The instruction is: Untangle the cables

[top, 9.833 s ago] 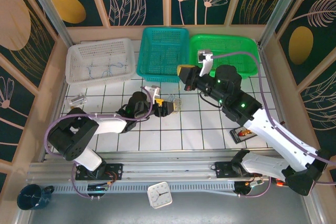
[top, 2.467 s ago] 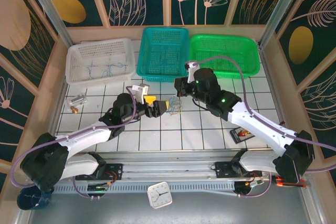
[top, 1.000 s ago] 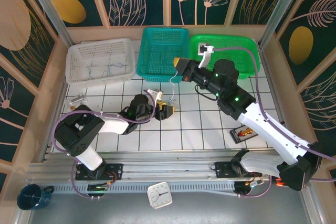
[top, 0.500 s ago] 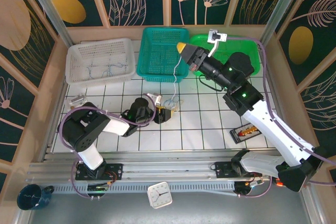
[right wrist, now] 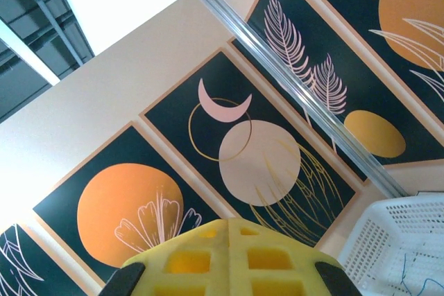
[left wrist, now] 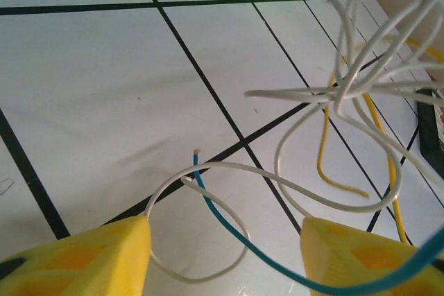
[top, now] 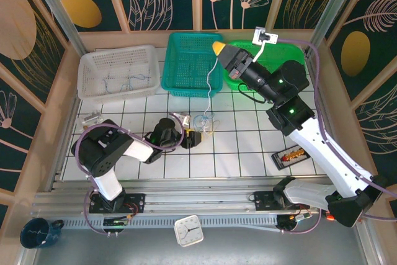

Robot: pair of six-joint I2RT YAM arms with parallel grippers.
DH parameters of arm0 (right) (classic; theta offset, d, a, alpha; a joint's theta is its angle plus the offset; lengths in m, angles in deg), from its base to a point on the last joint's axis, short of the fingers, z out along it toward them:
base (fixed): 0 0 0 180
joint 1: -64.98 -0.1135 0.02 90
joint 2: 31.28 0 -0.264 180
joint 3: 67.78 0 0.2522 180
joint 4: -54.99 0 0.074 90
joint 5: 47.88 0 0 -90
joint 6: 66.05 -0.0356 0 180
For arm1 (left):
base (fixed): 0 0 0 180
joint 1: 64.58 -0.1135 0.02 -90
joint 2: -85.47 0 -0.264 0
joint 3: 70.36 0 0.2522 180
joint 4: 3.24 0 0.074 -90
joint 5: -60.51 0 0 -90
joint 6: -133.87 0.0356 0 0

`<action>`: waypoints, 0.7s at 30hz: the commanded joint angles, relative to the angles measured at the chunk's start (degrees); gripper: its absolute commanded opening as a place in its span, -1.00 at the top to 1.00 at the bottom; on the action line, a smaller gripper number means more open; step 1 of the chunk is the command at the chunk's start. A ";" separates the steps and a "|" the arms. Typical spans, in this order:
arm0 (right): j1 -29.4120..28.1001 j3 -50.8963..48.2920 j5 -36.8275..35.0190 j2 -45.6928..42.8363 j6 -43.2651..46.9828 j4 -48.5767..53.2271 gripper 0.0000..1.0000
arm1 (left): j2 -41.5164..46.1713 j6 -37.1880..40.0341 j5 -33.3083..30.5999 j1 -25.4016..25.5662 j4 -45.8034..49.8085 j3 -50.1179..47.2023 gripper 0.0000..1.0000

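Logging a white basket at far left, with a few loose strands in it, well apart from the work.

Noting the left hand low on the bench, easing downward, just beside the tangle of cables. Reading its fingers in the wrist view as spread wide and pinching nothing. Seeing a blue strand merely crossing the gap between them, with white loops and a yellow strand bunched just beyond.

Tracking one white strand running nearly straight from the tangle up to the right hand. Recording that hand as clamped on the strand's upper end, pads pressed together. Seeing it climbing higher and farther back than half a second ago, now above the right edge of the teal basket.

Judging this as drawing more strand out of the tangle while leaving the rest on the bench: separation advancing, not finished. Watching for the whole bunch riding up, with nothing pinning it.
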State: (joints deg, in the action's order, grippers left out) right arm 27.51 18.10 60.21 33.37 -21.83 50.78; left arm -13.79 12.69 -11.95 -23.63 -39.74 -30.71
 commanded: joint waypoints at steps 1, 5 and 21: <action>0.47 -2.52 -0.80 -0.85 -0.25 -1.86 1.00 | 4.24 0.22 -0.04 0.29 -0.46 -1.09 -0.30; 0.52 -5.76 -2.30 -1.93 0.28 -1.01 1.00 | 8.94 2.24 -1.13 0.36 3.40 -1.82 -0.47; -0.48 -8.94 -1.74 -1.82 -0.38 -1.07 1.00 | 15.23 7.58 4.07 0.34 12.20 3.67 -0.65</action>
State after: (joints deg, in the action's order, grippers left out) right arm 27.49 9.55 58.55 32.73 -21.85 51.80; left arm 1.64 18.77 -11.41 -23.63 -28.11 -29.53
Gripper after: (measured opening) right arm 0.053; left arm 0.825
